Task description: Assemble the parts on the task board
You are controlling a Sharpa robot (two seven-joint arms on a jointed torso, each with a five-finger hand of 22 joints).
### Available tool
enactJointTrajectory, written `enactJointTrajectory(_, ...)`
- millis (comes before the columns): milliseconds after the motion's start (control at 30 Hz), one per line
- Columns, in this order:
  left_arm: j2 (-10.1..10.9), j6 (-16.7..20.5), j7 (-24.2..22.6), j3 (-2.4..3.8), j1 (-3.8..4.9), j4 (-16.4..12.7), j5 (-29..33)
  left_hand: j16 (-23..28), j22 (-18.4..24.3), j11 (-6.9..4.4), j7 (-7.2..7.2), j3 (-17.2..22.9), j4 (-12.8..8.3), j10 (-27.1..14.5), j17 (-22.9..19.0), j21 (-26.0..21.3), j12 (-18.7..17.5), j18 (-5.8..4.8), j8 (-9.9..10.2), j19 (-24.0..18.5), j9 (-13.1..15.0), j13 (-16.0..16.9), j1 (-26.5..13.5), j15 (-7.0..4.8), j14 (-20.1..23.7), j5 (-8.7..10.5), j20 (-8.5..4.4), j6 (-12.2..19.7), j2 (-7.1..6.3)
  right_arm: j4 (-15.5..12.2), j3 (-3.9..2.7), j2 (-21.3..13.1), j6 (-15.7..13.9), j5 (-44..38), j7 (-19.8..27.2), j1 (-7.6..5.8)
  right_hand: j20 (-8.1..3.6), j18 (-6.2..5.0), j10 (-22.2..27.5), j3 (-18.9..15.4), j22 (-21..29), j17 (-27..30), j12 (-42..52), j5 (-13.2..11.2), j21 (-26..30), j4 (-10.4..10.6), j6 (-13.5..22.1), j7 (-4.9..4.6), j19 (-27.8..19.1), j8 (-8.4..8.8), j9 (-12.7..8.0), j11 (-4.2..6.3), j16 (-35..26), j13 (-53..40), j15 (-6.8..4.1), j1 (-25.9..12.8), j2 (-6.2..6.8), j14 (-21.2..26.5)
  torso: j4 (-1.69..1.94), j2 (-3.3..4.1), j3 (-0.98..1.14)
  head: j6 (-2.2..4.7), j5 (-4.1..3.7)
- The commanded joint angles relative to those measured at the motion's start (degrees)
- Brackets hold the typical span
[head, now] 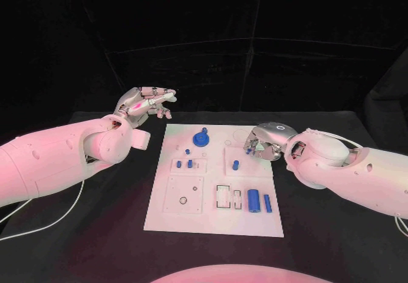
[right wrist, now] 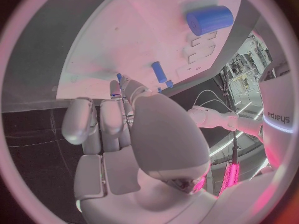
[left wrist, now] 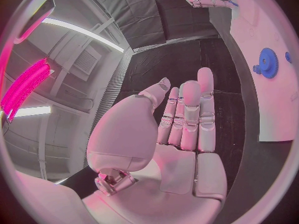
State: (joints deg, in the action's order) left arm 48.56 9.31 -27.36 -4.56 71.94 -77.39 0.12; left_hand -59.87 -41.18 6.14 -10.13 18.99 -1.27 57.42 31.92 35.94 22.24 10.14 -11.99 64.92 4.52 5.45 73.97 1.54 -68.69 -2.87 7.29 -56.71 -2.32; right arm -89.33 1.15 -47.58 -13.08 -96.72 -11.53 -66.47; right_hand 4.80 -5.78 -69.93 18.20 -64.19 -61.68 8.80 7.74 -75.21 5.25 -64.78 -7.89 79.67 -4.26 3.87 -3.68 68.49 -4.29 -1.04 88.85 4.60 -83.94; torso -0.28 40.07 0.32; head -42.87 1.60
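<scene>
Our left hand (head: pixel 142 103) hangs raised beyond the far left corner of the task board (head: pixel 170 209), fingers loosely apart and grasping nothing, apparently parked clear so the other arm has room to work. Just across from it, on the board's far end, the blue gear (head: pixel 200 138) sits upright on its post, seemingly already seated. Our right hand (head: pixel 265 143) hovers over the board's far right edge, fingers curled inward around what looks like a small blue peg (right wrist: pixel 119 77) at the fingertips, though we cannot tell for certain that it is gripped. Nearer our body from that hand, the large blue cylinder (head: pixel 253 200) and the slimmer rod (head: pixel 267 203) lie side by side, presumably awaiting insertion
</scene>
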Motion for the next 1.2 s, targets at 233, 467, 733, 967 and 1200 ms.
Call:
enactJointTrajectory(233,-0.2,-0.4,0.1,0.04,0.08,0.1,0.3,0.3,0.1,0.1,-0.06,-0.2,0.0,-0.6,-0.4,-0.4,0.3,0.31,-0.2,-0.4,-0.1,-0.1,0.4,0.04,0.7,-0.03,0.13,0.5,0.16,-5.8,-0.55,-1.7,-3.9,0.9,-0.8,-0.78,0.01,0.6,-0.4,1.2,-0.1,0.1,-0.2,-0.2,-0.4,-0.3,-0.5,0.08,0.3,0.18,0.1,0.13,0.4,0.1,-0.22,-1.1,0.24,-1.6,-0.02,-0.02,-0.07,-0.02,0.02)
enactJointTrajectory(467,-0.9,-0.4,0.1,0.03,0.08,0.1,0.3,0.3,0.1,0.1,-0.06,-0.2,0.0,-0.6,-0.4,-0.4,0.3,0.31,-0.2,-0.4,-0.1,-0.1,0.4,0.04,0.7,-0.03,0.13,0.5,0.16,-9.7,-1.01,-0.7,-4.4,1.3,-0.4,-1.0,0.01,0.6,-0.5,1.8,-0.1,0.1,-0.2,-0.2,-0.5,-0.6,-0.5,0.07,0.3,0.19,0.1,0.13,0.5,0.1,-0.22,-1.5,0.44,-1.6,0.07,-0.03,-0.13,0.05,0.33)
enactJointTrajectory(733,-1.5,-0.4,0.2,-0.22,0.1,0.2,0.3,0.6,0.2,0.13,-0.08,-0.2,0.0,-0.6,-0.7,-0.6,0.4,0.31,-0.2,-0.4,-0.1,-0.1,0.5,0.07,0.8,-0.03,0.15,0.6,0.22,-10.1,-0.99,3.2,-2.6,1.4,0.5,-1.0,0.01,0.59,-0.4,2.4,-0.1,0.2,-0.2,-0.2,-0.4,-0.7,-0.6,0.06,0.2,0.21,0.1,0.11,0.5,0.1,-0.22,-1.8,0.51,-1.6,0.06,-0.03,-0.23,-0.29,1.89)
enactJointTrajectory(967,-2.2,-0.5,0.3,-0.44,0.09,0.6,0.3,0.6,0.3,0.13,-0.08,-0.3,0.0,-0.7,-0.8,-0.6,0.4,0.31,-0.2,-0.4,-0.1,-0.1,0.5,0.08,0.9,-0.03,0.16,0.6,0.23,-8.5,0.22,7.3,-1.5,-0.1,1.6,-0.44,0.02,0.57,-0.4,2.7,0.0,0.3,-0.3,-0.2,-0.4,-0.8,-0.5,-0.01,0.2,0.26,0.0,0.05,0.5,0.2,-0.18,-2.3,0.59,-1.5,-0.02,-0.04,-0.15,-0.74,2.81)
enactJointTrajectory(1200,-2.7,-0.3,0.2,-0.8,0.09,0.7,0.3,0.7,0.3,0.15,-0.1,-0.3,-0.1,-0.7,-0.9,-0.7,0.4,0.31,-0.2,-0.4,-0.1,-0.1,0.5,0.09,1.0,-0.03,0.17,0.6,0.22,-6.2,2.66,10.8,-0.4,-1.0,2.7,0.91,0.03,0.57,-0.3,2.9,0.0,0.3,-0.3,-0.1,-0.3,-0.8,-0.4,-0.03,0.1,0.3,0.0,0.03,0.5,0.2,-0.16,-2.6,0.68,-1.5,-0.03,-0.05,-0.07,-1.0,3.74)
